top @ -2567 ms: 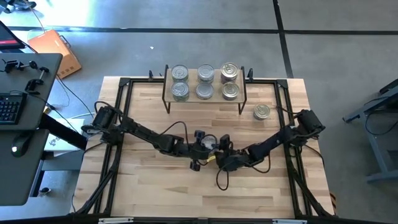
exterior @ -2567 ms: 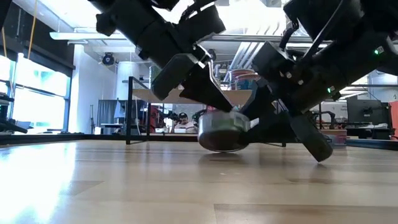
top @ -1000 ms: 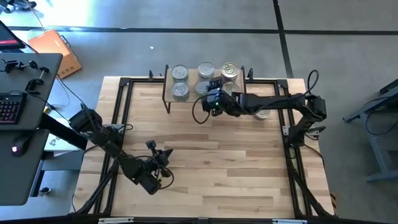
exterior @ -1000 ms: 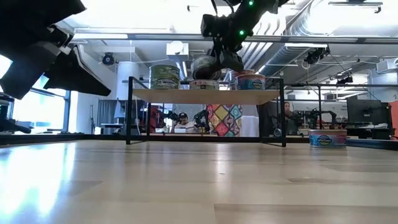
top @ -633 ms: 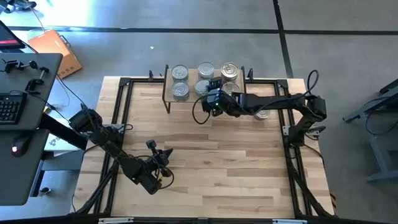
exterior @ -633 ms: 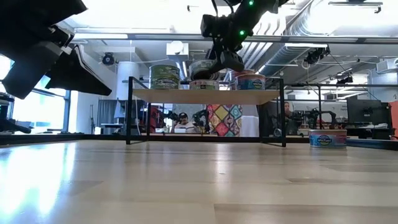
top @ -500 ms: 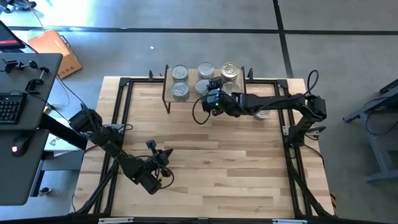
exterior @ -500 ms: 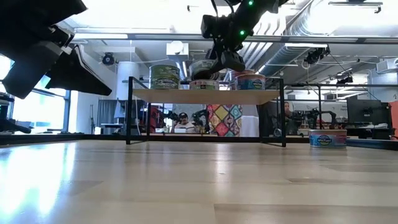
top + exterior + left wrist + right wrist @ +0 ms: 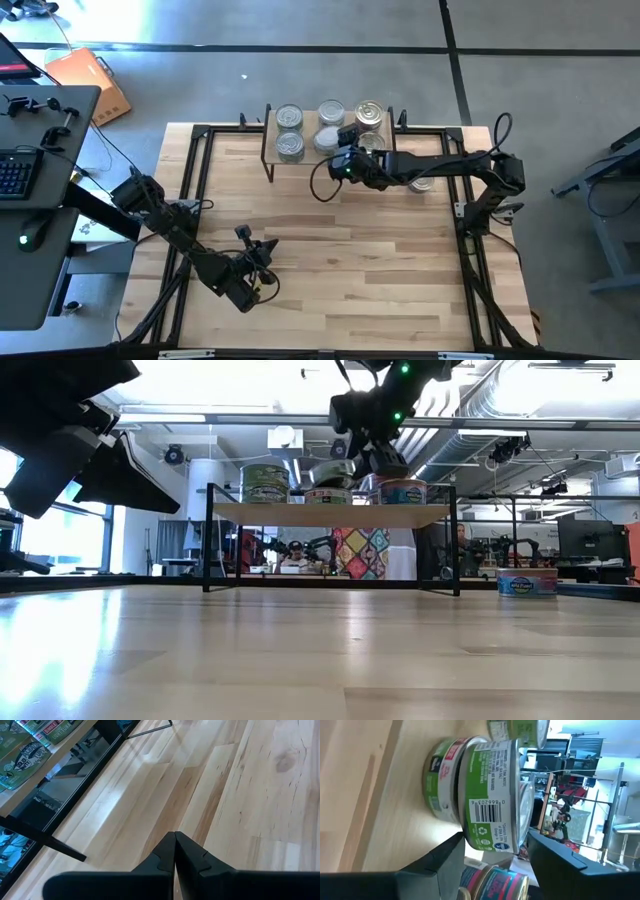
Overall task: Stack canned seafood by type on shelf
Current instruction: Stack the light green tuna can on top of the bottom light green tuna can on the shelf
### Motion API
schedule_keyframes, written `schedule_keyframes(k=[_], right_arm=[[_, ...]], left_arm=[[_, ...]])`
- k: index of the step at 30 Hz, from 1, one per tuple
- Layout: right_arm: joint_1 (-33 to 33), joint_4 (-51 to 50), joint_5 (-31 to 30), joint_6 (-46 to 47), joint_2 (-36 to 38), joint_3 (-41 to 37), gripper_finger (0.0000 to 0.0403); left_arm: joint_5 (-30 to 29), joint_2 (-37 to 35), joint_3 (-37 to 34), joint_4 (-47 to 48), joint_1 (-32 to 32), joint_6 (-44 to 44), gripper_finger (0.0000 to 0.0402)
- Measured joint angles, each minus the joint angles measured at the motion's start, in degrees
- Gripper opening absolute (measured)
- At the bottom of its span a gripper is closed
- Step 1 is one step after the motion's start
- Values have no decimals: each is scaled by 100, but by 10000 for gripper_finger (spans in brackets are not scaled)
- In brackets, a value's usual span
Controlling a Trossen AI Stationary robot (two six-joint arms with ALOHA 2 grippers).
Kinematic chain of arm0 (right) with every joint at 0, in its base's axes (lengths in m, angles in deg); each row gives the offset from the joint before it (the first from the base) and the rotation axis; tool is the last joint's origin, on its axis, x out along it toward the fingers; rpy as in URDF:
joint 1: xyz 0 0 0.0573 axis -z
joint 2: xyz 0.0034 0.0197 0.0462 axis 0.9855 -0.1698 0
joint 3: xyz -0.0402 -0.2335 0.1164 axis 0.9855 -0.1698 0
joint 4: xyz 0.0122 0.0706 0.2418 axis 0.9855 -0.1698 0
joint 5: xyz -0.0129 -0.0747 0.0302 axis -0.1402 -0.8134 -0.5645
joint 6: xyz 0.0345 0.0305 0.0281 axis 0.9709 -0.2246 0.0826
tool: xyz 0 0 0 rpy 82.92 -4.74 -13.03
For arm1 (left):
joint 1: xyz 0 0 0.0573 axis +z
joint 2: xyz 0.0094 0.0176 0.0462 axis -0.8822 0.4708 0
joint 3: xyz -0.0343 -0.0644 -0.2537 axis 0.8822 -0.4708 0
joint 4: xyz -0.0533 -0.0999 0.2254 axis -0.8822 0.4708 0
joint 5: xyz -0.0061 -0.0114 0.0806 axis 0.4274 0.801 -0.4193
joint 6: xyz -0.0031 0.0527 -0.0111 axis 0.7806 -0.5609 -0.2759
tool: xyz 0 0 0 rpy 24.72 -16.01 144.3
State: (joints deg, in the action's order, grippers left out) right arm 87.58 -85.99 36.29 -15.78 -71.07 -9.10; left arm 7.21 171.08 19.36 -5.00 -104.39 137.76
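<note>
Right tool (image 9: 341,163) sits at the front edge of the shelf (image 9: 300,163), upper centre of the high view, fingers parted to roughly tin width and flanking the green-label tin (image 9: 492,795). In the right wrist view that tin is still tilted above another green-label tin (image 9: 441,782), so the stack isn't made yet; the fingers (image 9: 440,865) have the tin by its top and bottom faces. My read: this is the placing itself, before the release and retreat. To do it well, set the tin down flat, then spread the fingers and back straight out along the approach line, no sideways sweep; a pink-label tin (image 9: 495,882) sits just beside one finger and a nudge could topple either stack. Keep the wrist level until the fingertips clear the shelf's edge, then lift. The other shelf tins (image 9: 289,117) stand in rows across the board, matching labels grouped. One loose tin (image 9: 527,582) is on the worktop (image 9: 330,250) right of the shelf, partly under the right arm in the high view; likely next pick. Left tool (image 9: 174,851) is pinched fully closed, empty, parked over the worktop at lower left of the high view.
</note>
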Motion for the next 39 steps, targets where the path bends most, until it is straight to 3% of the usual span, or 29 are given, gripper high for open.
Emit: schedule_keyframes(k=[10,21,34,39], right_arm=[[0,-84,199,56,14,-2,207],[-24,-26,319,105,141,-2,258],[-24,-118,344,612,273,564,260],[-44,-515,767,654,273,564,260]], left_arm=[[1,0,0,-34,1,-1,0],[9,2,0,-116,0,-101,0],[20,2,0,-133,0,-107,0],[20,2,0,-133,1,-105,0]])
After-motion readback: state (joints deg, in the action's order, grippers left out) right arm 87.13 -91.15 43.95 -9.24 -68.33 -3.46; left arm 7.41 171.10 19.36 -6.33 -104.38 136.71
